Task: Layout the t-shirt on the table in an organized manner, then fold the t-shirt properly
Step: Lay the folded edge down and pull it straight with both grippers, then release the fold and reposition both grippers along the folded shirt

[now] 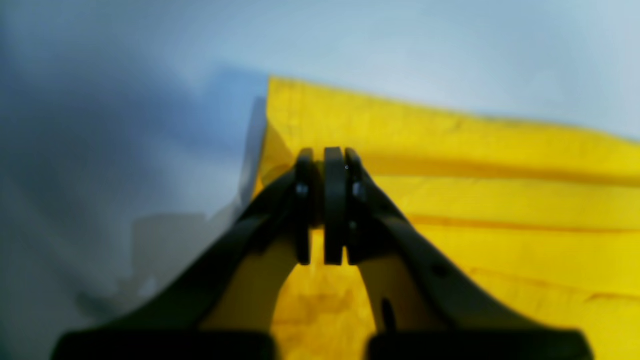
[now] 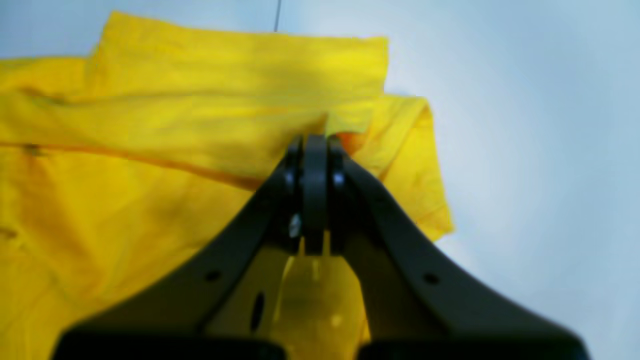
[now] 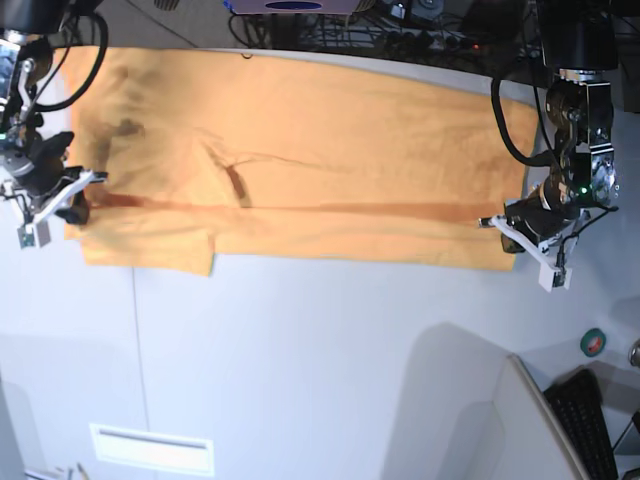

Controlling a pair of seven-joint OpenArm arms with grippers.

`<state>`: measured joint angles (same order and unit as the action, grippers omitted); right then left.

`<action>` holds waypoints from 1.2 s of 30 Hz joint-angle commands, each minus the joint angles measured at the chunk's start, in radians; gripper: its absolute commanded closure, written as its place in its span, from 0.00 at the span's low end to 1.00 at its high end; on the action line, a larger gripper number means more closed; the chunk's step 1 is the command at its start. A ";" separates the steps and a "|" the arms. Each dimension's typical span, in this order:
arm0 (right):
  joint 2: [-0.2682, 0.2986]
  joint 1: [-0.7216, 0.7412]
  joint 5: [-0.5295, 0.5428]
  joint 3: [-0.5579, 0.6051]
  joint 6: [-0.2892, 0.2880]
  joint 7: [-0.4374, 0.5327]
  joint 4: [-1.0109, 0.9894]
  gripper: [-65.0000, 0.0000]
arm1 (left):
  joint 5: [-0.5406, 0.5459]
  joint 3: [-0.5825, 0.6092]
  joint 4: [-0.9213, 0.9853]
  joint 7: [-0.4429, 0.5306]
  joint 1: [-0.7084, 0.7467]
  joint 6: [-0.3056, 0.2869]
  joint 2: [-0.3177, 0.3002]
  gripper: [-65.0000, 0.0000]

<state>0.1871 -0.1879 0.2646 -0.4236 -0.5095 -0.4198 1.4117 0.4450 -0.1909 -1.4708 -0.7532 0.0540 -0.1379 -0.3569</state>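
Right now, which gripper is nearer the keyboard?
Left. The left gripper holds the end of the t-shirt toward the keyboard; the right gripper holds the opposite end.

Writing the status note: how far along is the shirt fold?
Done: t-shirt lies spread across the table, one lengthwise fold already in. In hand: left gripper and right gripper are each shut on an end of the folded shirt. Left: the remaining folds; the shirt is a long strip, not yet compact.

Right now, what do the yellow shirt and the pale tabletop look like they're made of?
The orange-yellow short-sleeved t-shirt looks like thin matte woven or knit fabric, probably cotton: it creases and folds softly. The smooth white-grey table looks hard and laminate-like, with a faint sheen and a thin seam.
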 commanded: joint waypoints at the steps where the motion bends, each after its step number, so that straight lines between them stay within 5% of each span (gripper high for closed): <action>1: 0.005 -0.008 0.014 -0.005 -0.002 0.016 0.025 1.00 | 0.004 -0.008 -0.034 0.024 -0.006 0.001 -0.017 1.00; 22: -0.062 -0.226 0.014 -0.083 -0.005 -0.021 0.168 1.00 | 0.001 -0.092 -0.276 -0.013 0.258 0.001 -0.021 1.00; 36: -0.110 -0.308 0.011 -0.082 -0.007 -0.034 0.223 1.00 | -0.008 -0.094 -0.224 -0.012 0.266 0.001 -0.023 1.00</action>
<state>0.0681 -0.4889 0.2649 -0.5041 -0.5133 -0.4690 1.6196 0.4408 -0.2779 -1.6836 -0.7776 0.3229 -0.1383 -0.3656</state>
